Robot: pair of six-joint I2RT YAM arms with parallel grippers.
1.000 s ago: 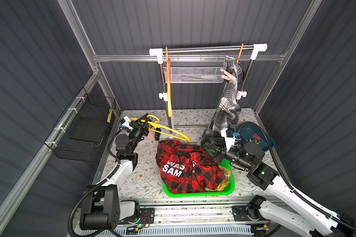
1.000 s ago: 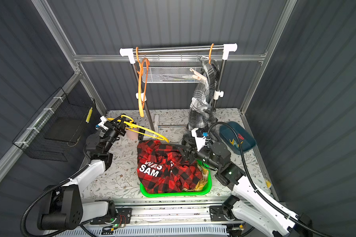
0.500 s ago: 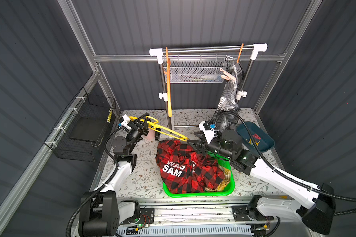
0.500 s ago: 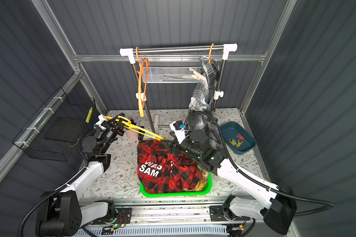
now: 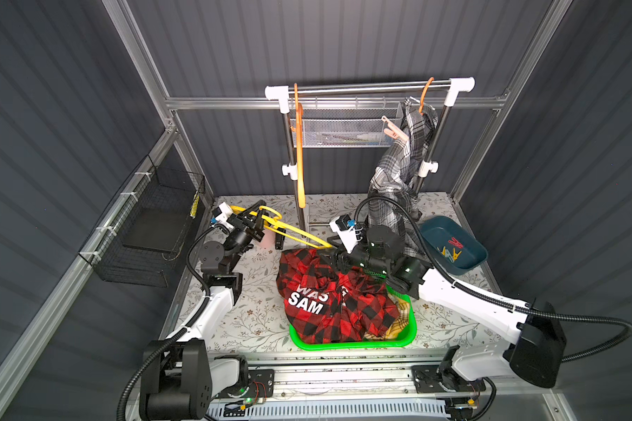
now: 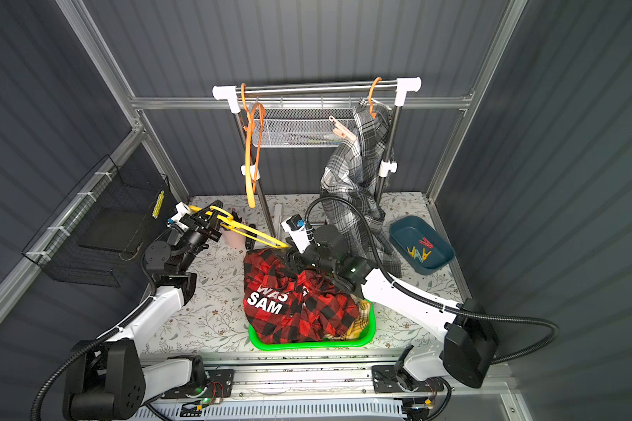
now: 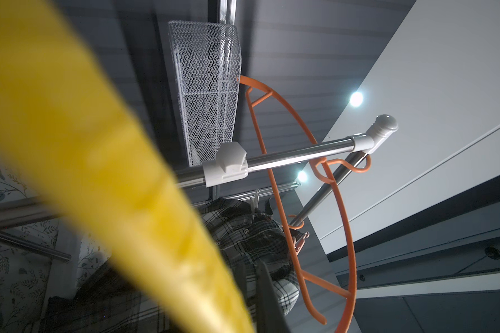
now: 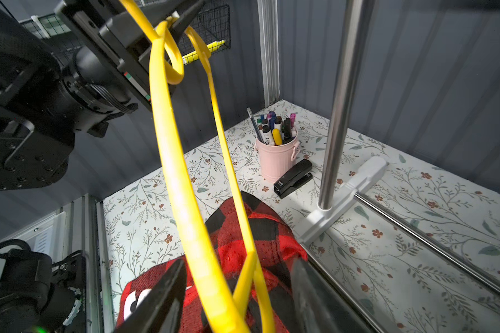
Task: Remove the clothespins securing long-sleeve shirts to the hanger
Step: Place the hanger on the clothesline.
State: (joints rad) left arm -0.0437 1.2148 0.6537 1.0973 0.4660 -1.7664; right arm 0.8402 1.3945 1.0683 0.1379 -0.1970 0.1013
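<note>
Left gripper (image 8: 168,23) clamps yellow hanger (image 8: 182,184); right gripper (image 8: 238,268) straddles it.

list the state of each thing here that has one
yellow hanger, bare, held at hook end
left gripper, shut on yellow hanger
right gripper, open around hanger's far end
red plaid shirt, heaped on green basket
grey plaid shirt, hung, salmon clothespin clipped on
empty orange hanger, hanging on rail

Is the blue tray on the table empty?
No: in a top view the blue tray holds a few clothespins, red and yellow among them.
</note>
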